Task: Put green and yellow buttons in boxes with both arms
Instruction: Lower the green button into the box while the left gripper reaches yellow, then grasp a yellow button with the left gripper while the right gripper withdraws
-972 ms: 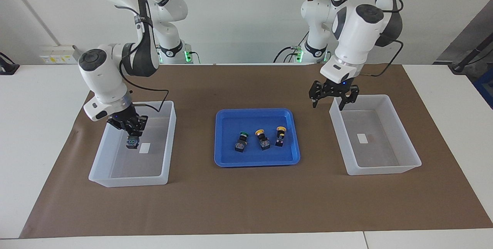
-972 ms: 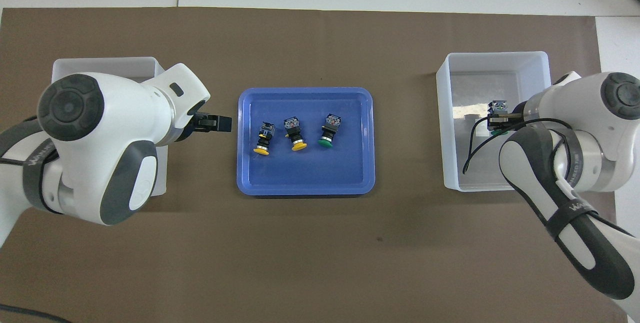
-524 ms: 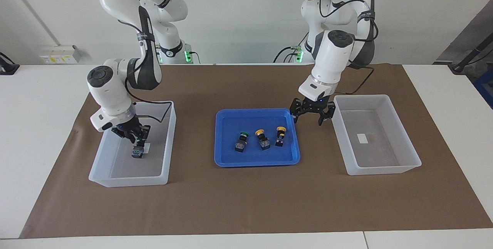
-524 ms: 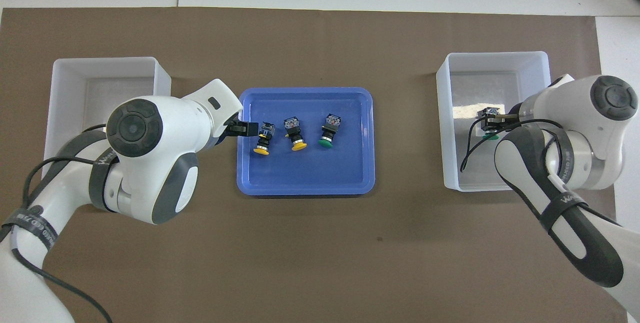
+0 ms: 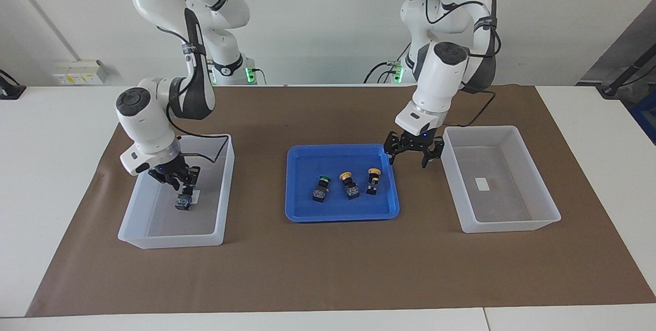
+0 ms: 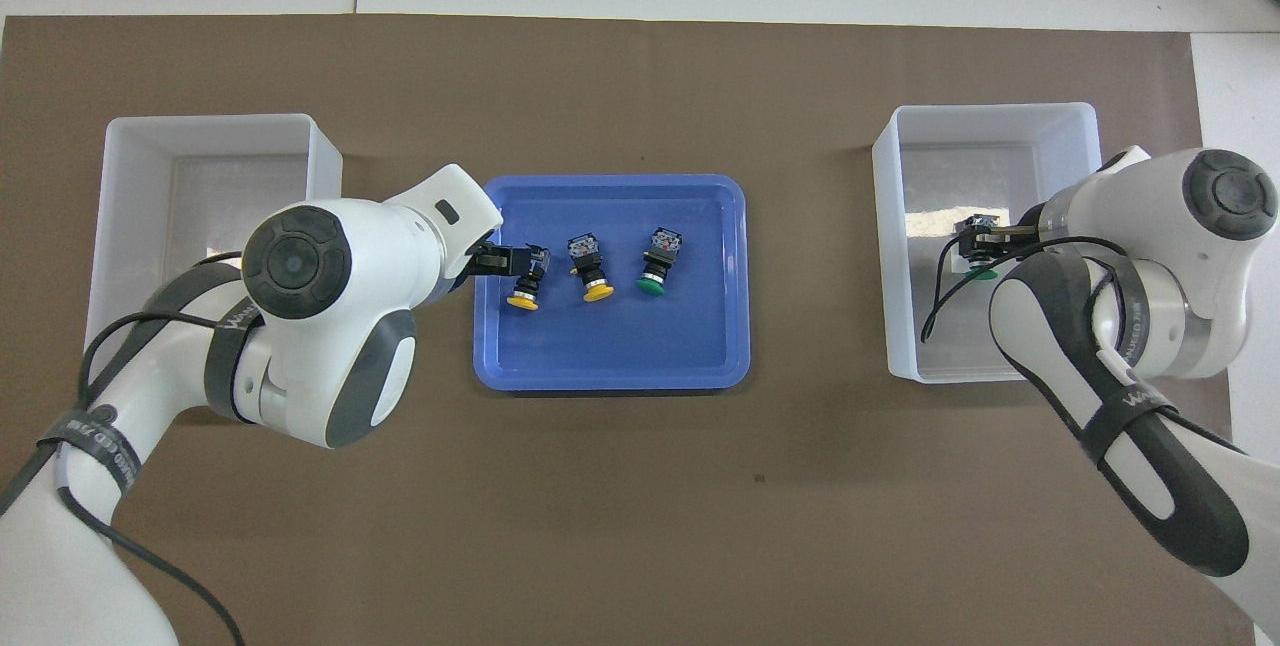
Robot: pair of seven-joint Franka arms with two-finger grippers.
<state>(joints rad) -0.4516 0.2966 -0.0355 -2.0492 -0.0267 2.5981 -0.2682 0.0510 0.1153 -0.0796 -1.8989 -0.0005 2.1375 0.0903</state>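
The right end effector is open above a green button inside its box; the left end effector hangs open-fingered over the blue tray's edge

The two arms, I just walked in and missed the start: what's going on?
The right gripper is over the box at its end, open above a green button. The left gripper, jaws open, hangs over the blue tray's edge. Three buttons lie in the tray; the other box holds none.

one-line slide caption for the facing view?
Right gripper is open above a green button in one box; open left gripper hangs at the blue tray edge.
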